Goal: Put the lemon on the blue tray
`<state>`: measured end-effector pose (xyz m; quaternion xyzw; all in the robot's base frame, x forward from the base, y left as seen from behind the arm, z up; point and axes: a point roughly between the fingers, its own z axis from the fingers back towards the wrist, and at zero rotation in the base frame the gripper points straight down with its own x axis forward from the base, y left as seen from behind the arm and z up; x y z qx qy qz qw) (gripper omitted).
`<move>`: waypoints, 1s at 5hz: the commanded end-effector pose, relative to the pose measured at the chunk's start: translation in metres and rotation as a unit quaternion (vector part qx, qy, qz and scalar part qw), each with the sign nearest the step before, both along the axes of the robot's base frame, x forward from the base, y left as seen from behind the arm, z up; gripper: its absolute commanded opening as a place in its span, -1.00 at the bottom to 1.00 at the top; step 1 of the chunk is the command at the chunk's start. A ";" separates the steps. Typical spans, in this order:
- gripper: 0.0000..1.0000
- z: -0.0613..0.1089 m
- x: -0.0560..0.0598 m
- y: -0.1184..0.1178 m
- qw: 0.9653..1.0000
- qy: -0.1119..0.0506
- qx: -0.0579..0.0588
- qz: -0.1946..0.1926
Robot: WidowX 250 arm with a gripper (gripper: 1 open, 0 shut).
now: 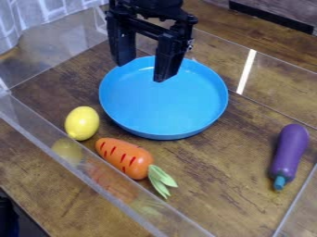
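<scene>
- So the gripper (146, 63) hangs down from the top center of the frame, black, pointing straight down, fingers spread wide with nothing between them.
- One of its fingertips (162, 72) sits over the back part of the blue tray (186, 118); can't really tell if it's touching the dish or just hanging above it.
- The blue tray is smack in the middle of the frame, round, shallow, raised rim, easily the biggest thing here. Nothing lying in it.
- The lemon (82, 122) is at the left of the frame, just beside the tray's left rim, sitting on the wooden table (235, 185). Looks very close to the rim, maybe touching, hard to say.
- Right below the lemon there's a carrot (125, 156), orange with green leaves pointing toward the lower right, lying near the tray's front edge.
- An eggplant (288, 153) lies over at the right edge, well apart from the tray.
- A clear plastic wall (37, 116) runs along the left and lower left.
</scene>
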<state>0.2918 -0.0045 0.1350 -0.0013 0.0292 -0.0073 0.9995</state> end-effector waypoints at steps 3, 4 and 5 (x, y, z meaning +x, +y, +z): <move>1.00 -0.017 -0.003 0.011 1.000 0.006 -0.002 -0.008; 1.00 -0.024 -0.005 0.020 1.000 0.002 0.000 -0.015; 1.00 -0.030 -0.006 0.024 1.000 0.001 0.001 -0.027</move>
